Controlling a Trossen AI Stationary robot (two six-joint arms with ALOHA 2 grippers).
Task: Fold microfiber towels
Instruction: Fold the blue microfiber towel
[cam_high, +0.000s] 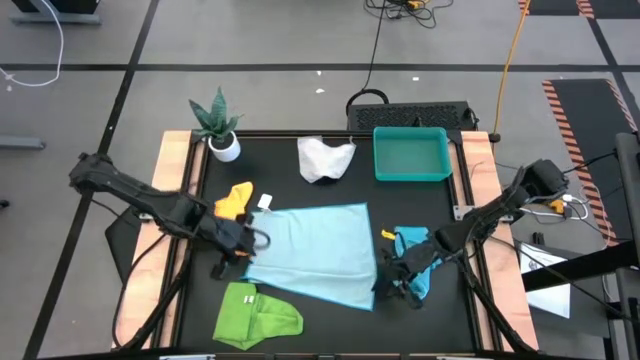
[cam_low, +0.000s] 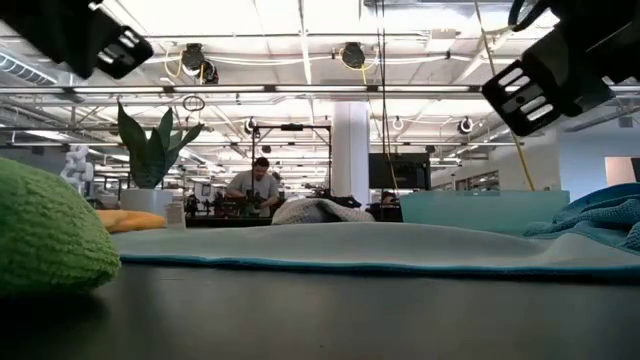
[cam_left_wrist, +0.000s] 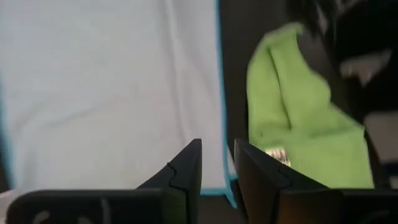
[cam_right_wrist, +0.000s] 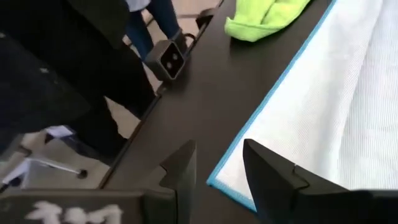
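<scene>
a light blue towel (cam_high: 320, 252) lies spread flat mid-table, not yet folded, as both arms hang over its opposite edges. the left gripper (cam_left_wrist: 216, 171) hovers at the edge nearest the green towel (cam_high: 256, 313), fingers a narrow gap apart and holding nothing; the right gripper (cam_right_wrist: 219, 168) waits at the far edge, fingers a little apart, also empty. the green towel looks roughly folded; the yellow (cam_high: 234, 200), white (cam_high: 325, 158) and turquoise (cam_high: 412, 250) ones lie crumpled. most of the job appears left.
</scene>
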